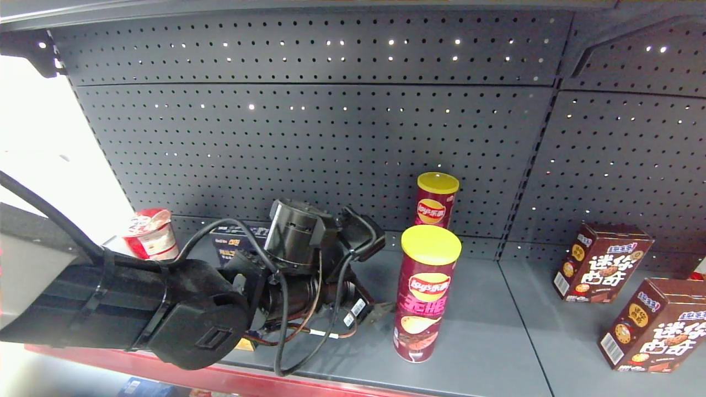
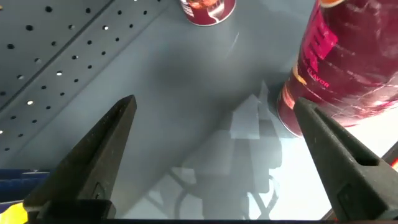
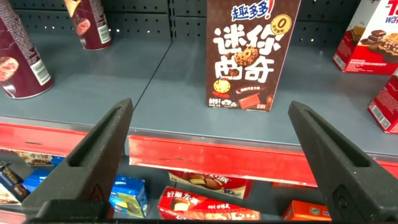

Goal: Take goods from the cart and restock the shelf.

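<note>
Two maroon chips cans with yellow lids stand upright on the grey shelf [image 1: 485, 342], the front can [image 1: 426, 292] ahead of the rear can [image 1: 436, 199]. My left arm [image 1: 298, 259] lies low over the shelf, just left of the front can. In the left wrist view my left gripper [image 2: 214, 106] is open and empty over bare shelf, and the front can [image 2: 354, 62] stands just outside one finger [image 2: 336, 162]. The rear can [image 2: 208, 9] is farther off. My right gripper [image 3: 211, 109] is open and empty in front of the shelf edge, facing a brown cookie box [image 3: 249, 53].
A red-and-white cup [image 1: 150, 233] and a dark box [image 1: 237, 240] sit at the shelf's back left. Two brown cookie boxes [image 1: 601, 262] [image 1: 656, 325] stand on the right section. Red boxes [image 3: 367, 37] stand beside them, and packaged goods [image 3: 199, 202] fill the lower shelf.
</note>
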You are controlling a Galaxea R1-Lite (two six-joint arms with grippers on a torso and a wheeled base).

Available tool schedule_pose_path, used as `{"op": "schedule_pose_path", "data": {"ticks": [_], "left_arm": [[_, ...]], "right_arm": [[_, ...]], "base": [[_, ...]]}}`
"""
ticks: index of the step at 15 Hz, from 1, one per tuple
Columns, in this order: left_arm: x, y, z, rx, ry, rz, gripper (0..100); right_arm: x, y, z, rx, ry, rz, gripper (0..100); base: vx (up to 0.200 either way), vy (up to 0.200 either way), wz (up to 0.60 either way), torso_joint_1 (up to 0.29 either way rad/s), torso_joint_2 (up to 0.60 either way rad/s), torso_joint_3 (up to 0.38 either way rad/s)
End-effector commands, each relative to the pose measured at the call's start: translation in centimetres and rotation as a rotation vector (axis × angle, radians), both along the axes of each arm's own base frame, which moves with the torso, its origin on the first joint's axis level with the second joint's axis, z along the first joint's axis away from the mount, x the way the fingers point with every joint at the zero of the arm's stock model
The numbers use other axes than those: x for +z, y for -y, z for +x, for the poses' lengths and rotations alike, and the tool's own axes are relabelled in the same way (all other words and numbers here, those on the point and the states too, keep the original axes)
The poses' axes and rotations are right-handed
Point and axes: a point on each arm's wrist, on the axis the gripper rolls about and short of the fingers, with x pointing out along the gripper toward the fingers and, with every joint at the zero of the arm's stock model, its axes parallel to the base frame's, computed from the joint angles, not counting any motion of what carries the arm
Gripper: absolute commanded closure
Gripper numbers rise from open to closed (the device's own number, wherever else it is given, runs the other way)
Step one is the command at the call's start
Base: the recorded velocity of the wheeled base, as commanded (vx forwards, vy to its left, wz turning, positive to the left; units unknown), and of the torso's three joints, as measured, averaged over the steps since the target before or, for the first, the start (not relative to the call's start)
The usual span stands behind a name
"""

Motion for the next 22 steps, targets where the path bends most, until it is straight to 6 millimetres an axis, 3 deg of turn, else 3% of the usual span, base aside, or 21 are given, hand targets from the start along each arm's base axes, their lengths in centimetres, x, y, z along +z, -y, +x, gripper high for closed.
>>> {"op": "schedule_pose_path", "data": {"ticks": [1, 8, 22], "left_arm": [[-0.2, -0.4, 0.1, 0.011, -0.008, 0.006, 0], [-0.3, 0.5, -0.6, -0.018, -0.010, 0.008, 0], [-1.3, 2.2, -0.1, -0.018, -0.016, 0.021, 0]], "right_arm": [[0.0, 0.0, 0.0, 0.000, -0.001, 0.000, 0], [0.0, 0.0, 0.0, 0.002, -0.001, 0.000, 0], [0.0, 0.0, 0.0, 0.000, -0.001, 0.000, 0]], "base": [[0.000, 0.000, 0.00, 0.000, 0.00, 0.000], [0.000, 0.000, 0.00, 0.000, 0.00, 0.000], [0.000, 0.000, 0.00, 0.000, 0.00, 0.000]]}}
